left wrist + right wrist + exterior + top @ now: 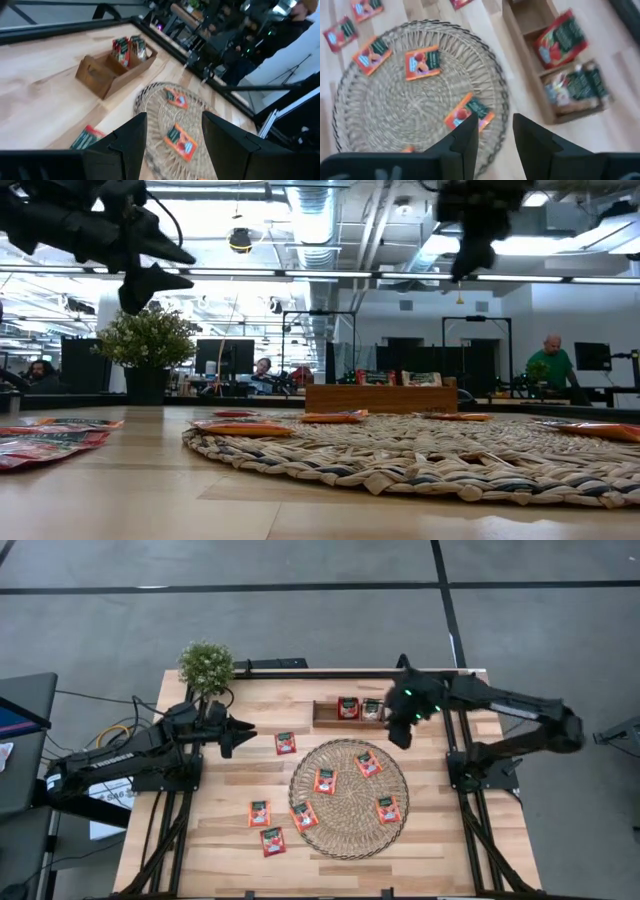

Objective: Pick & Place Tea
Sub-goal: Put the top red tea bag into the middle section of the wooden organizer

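My right gripper (400, 736) hung empty, dark fingers apart, just beside the brown wooden tray (326, 717) holding upright sachets (348, 707), round woven straw mat (349, 840) below carried four flat glossy squares, my left gripper (243, 730) waited open nearby.

Table (220, 850): mat (349, 840), tray (325, 716), sachets (285, 743)

Woven mat (420, 455) fills foreground; orange tea sachets (243, 428) lie on it; wooden tray (380, 398) stands behind; potted plant (148, 350) far left.
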